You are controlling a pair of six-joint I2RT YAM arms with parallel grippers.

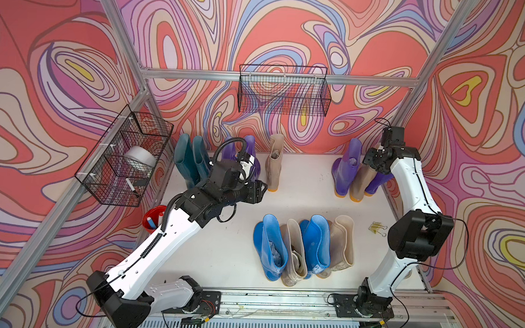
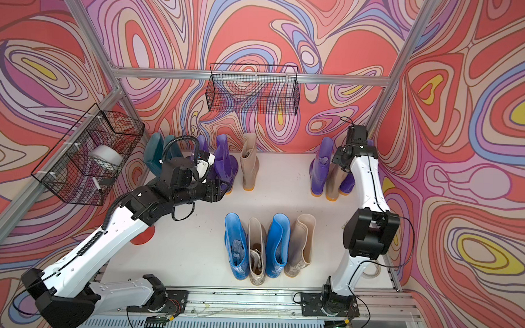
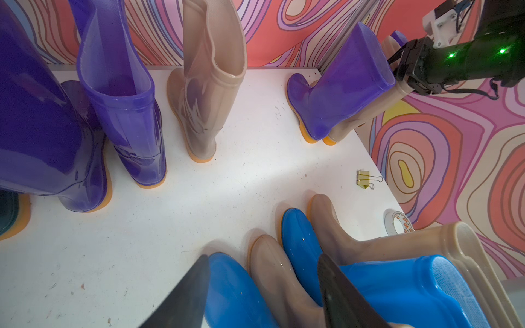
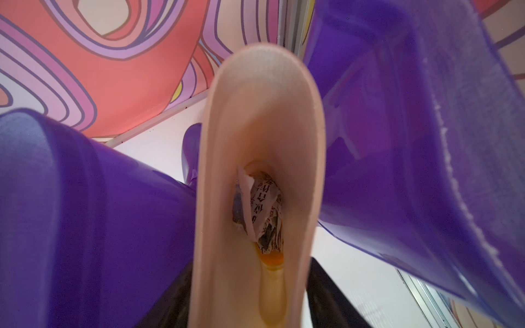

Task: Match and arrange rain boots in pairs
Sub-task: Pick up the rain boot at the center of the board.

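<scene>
Up in the far right corner, the right gripper (image 4: 250, 298) has its jaws part open around the cuff of the far-right beige boot (image 1: 361, 181). The dark fingers (image 4: 326, 295) sit on both sides, not yet closed on it. That boot leans with its sole on the table (image 1: 221, 268), crowded by the purple boot on its left (image 1: 345, 167) and the purple boot on its right (image 1: 377, 183), both touching it.

Down its shaft sits crumpled newspaper (image 4: 262, 210) with black printed characters, too creased to read. By the table's right edge lies a tape roll (image 3: 396, 224) with orange-red print, too small to make out. Yellow binder clips (image 1: 378, 229) rest nearby.

The left gripper (image 1: 264, 192) hovers left of centre with its jaws apart and nothing between them. It sits just in front of the far purple pair (image 2: 224, 160), and its arm covers part of that pair in both top views.

Left of that pair stand the teal boots (image 1: 183, 159), side by side. To the right, a lone beige boot (image 1: 274, 165) stands upright and apart.

The near row runs blue boot (image 1: 271, 252), beige boot (image 1: 294, 256), second blue boot (image 1: 315, 244), second beige boot (image 1: 341, 245), all touching.

A red cup (image 1: 151, 213) sits at the left edge. A wire basket (image 1: 123, 157) hangs on the left wall and a second basket (image 1: 285, 90) on the far rail.
</scene>
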